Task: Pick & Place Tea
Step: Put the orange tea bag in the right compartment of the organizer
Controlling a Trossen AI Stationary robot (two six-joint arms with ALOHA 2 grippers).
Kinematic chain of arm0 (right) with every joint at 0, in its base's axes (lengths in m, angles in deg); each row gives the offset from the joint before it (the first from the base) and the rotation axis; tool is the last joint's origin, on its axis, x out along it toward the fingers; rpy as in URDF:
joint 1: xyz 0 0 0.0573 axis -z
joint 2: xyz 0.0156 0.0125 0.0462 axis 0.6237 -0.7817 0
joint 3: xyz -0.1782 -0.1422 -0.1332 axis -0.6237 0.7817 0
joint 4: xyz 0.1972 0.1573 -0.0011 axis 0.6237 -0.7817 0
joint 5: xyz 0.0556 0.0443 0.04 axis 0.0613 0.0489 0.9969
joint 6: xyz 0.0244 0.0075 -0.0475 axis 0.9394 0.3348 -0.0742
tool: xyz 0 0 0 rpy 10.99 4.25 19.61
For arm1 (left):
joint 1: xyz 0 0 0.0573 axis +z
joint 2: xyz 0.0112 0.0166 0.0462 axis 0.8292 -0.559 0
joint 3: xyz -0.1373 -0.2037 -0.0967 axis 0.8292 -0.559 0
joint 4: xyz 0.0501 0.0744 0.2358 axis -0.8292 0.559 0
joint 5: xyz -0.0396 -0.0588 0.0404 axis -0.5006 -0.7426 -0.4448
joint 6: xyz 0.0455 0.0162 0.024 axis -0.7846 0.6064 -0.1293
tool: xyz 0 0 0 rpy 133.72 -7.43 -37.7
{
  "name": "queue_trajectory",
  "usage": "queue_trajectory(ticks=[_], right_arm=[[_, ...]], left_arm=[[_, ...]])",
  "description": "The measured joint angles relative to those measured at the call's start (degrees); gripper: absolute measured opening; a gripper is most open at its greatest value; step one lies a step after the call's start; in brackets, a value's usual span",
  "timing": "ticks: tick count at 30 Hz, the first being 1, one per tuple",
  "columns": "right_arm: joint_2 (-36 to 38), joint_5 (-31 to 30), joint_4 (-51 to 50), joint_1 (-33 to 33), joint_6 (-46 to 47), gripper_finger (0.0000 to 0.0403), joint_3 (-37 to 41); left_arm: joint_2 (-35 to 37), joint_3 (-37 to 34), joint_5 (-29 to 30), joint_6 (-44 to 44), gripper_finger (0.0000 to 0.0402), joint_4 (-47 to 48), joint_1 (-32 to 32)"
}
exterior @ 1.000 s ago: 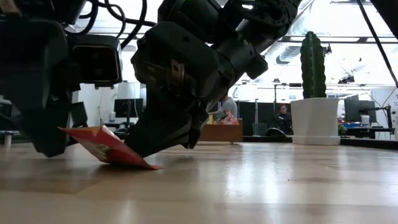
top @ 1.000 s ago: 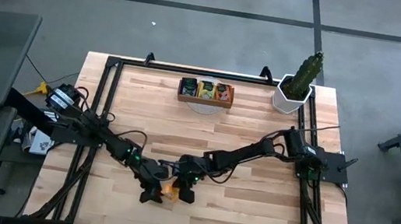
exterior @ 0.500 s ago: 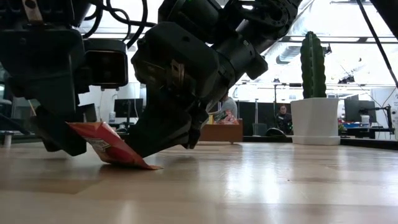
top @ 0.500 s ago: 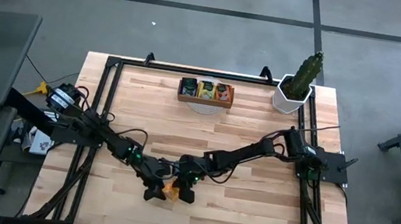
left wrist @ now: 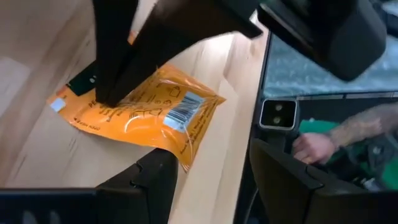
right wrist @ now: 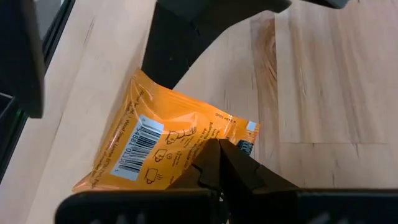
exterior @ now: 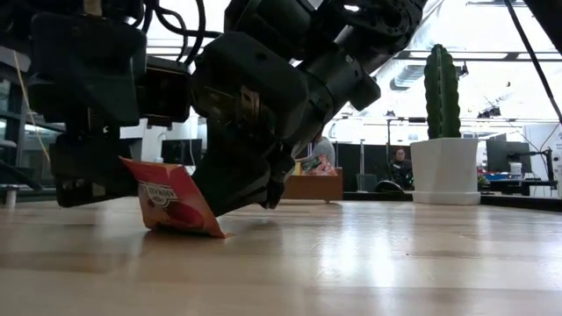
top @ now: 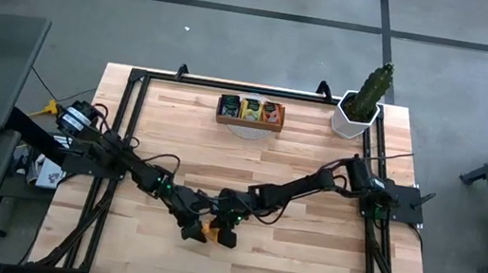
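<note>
Tea sachet point(right wrist: 168, 152): barcode, txt illegible.

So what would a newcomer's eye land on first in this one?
The orange sachet, tilted up on one edge near the table's front middle, with both pincers meeting at it. The right pincer is shut on the sachet's lower edge, while the left pincer stands open right beside it. Further back sit a wooden tray of sachets and a potted cactus at the far right corner.
</note>
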Motion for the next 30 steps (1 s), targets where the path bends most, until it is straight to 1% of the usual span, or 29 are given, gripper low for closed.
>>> queue_trajectory(ticks=[4,12,22,25,30], right_arm=[[0.0,-0.65,-0.02,-0.19,0.02,0.0,0.01],[0.02,-3.94,0.26,-1.66,-0.33,0.0,-0.12],[0.02,-4.97,0.27,-2.12,-0.26,0.0,-0.12],[0.02,-4.83,0.57,-1.92,-0.13,0.0,-0.12],[0.0,-4.61,0.94,-1.73,0.13,0.0,-0.08]], left_arm=[[0.09,0.03,1.71,4.05,0.0195,0.89,0.0],[-0.01,0.09,4.67,13.02,0.0195,6.5,0.08],[-0.04,0.09,4.53,13.63,0.0195,7.72,0.07],[-0.04,0.09,4.57,14.45,0.0185,8.68,0.06],[-0.04,0.09,5.21,14.77,0.0147,9.31,0.02]])
